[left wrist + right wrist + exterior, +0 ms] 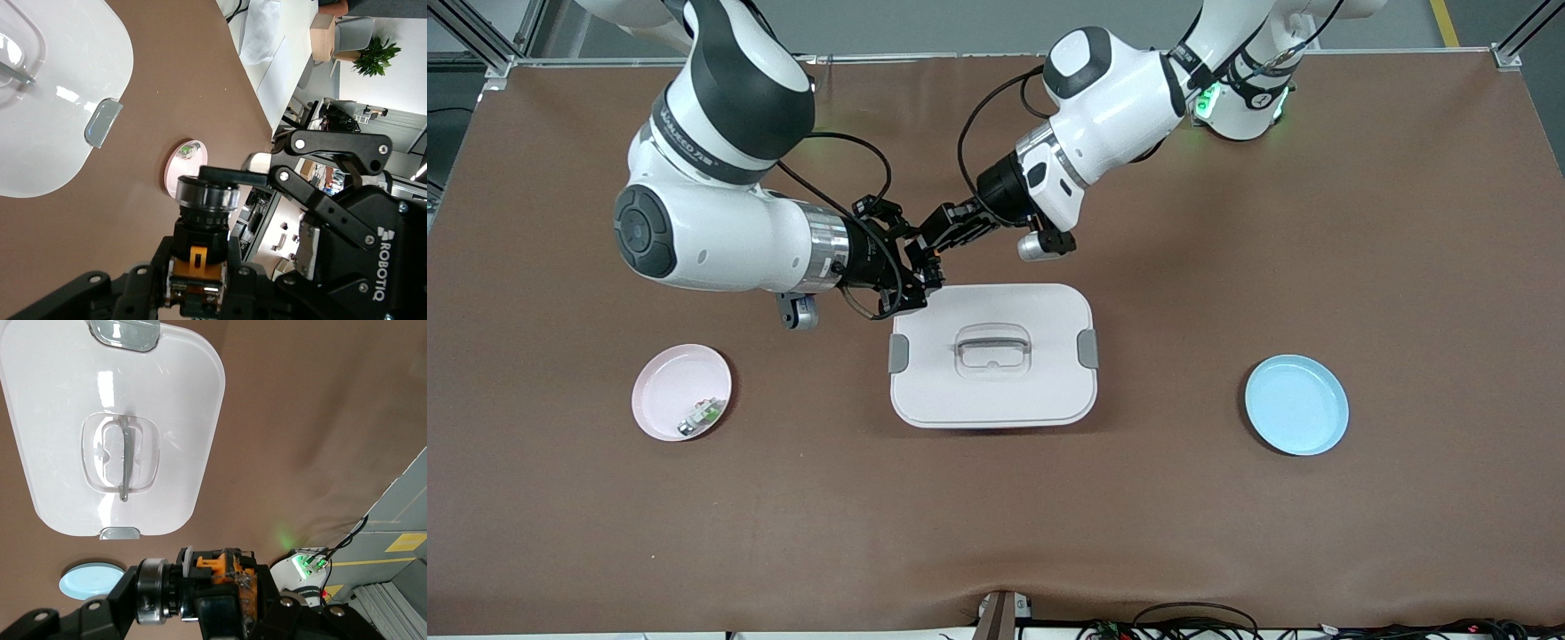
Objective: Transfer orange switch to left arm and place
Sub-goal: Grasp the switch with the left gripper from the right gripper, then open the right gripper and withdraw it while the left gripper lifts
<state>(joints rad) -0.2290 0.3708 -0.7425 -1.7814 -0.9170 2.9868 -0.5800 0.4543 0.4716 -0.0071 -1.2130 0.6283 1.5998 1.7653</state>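
Observation:
The orange switch (198, 257) is a small black and orange block with a round clear-rimmed face, and it hangs in the air between both grippers. My left gripper (197, 283) is shut on its orange body. My right gripper (223, 587) is shut on the same orange switch (227, 577). In the front view the two black grippers meet fingertip to fingertip, left gripper (941, 244) and right gripper (918, 274), and they hide the switch. They hang over the table by the white box (992, 391), at its corner farther from the front camera, toward the right arm's end.
A pink plate (667, 387) with a small green-and-white component (703, 413) lies toward the right arm's end. A blue plate (1296, 404) lies toward the left arm's end. The box has grey side clips (1087, 348) and a recessed lid handle (992, 345). Brown table surrounds them.

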